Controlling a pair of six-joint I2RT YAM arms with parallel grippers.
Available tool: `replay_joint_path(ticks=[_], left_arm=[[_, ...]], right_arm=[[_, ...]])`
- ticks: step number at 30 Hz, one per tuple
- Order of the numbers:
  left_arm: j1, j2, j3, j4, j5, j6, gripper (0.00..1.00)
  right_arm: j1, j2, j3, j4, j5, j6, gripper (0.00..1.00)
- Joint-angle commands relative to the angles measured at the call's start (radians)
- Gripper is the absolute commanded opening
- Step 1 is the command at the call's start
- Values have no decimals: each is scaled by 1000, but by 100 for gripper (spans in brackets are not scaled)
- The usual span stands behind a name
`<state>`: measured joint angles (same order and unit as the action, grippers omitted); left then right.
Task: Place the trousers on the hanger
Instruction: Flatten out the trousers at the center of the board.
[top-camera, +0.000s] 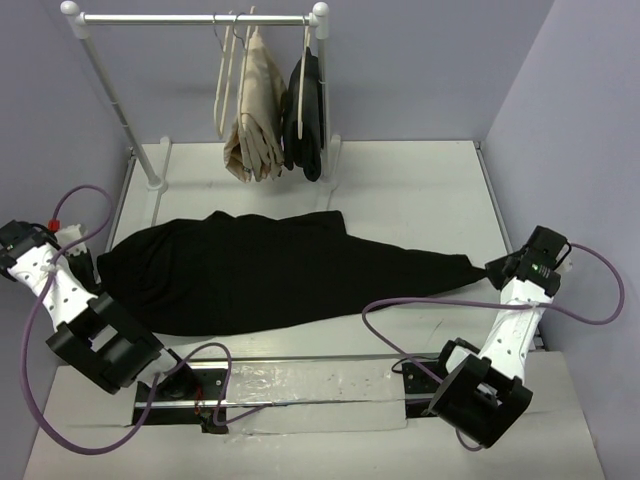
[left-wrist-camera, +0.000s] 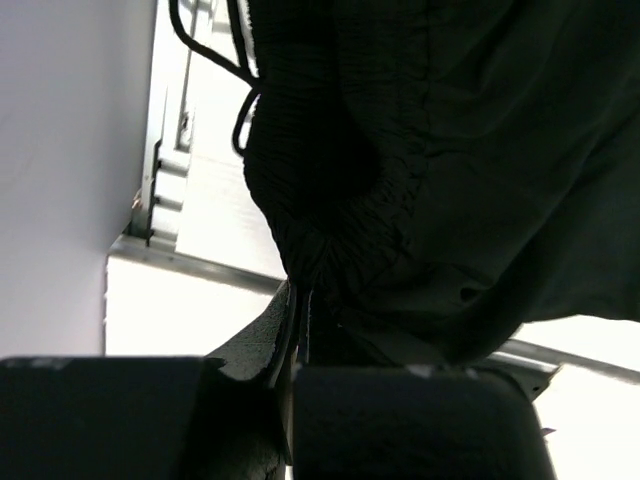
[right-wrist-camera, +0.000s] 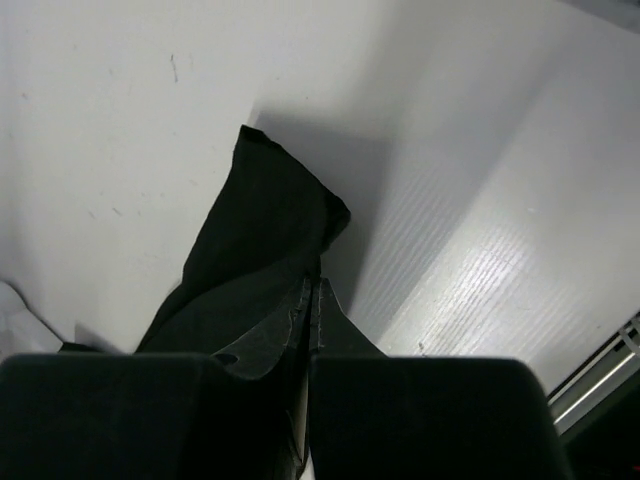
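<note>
The black trousers (top-camera: 250, 275) stretch across the white table, waistband to the left and leg ends to the right. My left gripper (top-camera: 92, 262) is shut on the gathered elastic waistband (left-wrist-camera: 330, 200); in the left wrist view its tips (left-wrist-camera: 298, 300) pinch the bunched fabric. My right gripper (top-camera: 490, 268) is shut on the narrow leg end (right-wrist-camera: 265, 230), its tips (right-wrist-camera: 312, 292) closed on the cloth. An empty white hanger (top-camera: 225, 75) hangs on the rack at the back, left of the other garments.
A white clothes rack (top-camera: 200, 18) stands at the table's far edge. Beige trousers (top-camera: 258, 115) and a smaller black garment (top-camera: 308, 115) hang from it on their own hangers. Purple cables loop near both arm bases. Pale lavender walls close in on three sides.
</note>
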<state>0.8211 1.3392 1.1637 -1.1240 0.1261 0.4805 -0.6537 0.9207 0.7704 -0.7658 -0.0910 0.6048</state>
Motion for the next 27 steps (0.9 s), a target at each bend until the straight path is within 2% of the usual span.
replay_joint_path(ticks=[1, 6, 7, 9, 10, 11, 12, 13, 15, 17, 20, 21, 25, 27], left_arm=[[33, -15, 43, -34, -23, 72, 0], [58, -20, -12, -31, -57, 104, 0], [61, -25, -44, -34, -57, 107, 4], [62, -22, -76, -40, -49, 102, 21], [65, -21, -81, -45, -43, 101, 38], [64, -20, -81, -51, -40, 99, 43], [65, -20, -79, -54, -34, 95, 60], [66, -17, -59, -59, -29, 93, 68], [66, -12, -6, -76, -8, 83, 72], [65, -5, 37, -80, 15, 52, 72], [61, 29, 103, -36, 81, -14, 67], [56, 61, 119, -19, 98, -34, 65], [27, 155, 143, 68, 150, -132, 62], [9, 179, 145, 143, 155, -183, 63]], right_arm=[[-7, 0, 75, -24, 83, 12, 0], [-7, -5, 30, -23, 121, 20, 0], [-6, -9, 24, -23, 143, 18, 5], [-7, -6, 20, -27, 161, 13, 31], [-6, 4, 23, -29, 174, 13, 57], [-6, 10, 30, -32, 194, 13, 64], [-1, 17, 49, -38, 200, 13, 68], [2, 23, 61, -43, 204, 12, 70], [28, 33, 98, -41, 217, 3, 71], [52, 41, 131, -30, 202, -23, 71], [158, 44, 159, 17, 166, -40, 71], [252, 44, 164, 63, 140, -37, 71], [502, 124, 191, 180, 97, 6, 71], [566, 215, 210, 252, 41, 36, 68]])
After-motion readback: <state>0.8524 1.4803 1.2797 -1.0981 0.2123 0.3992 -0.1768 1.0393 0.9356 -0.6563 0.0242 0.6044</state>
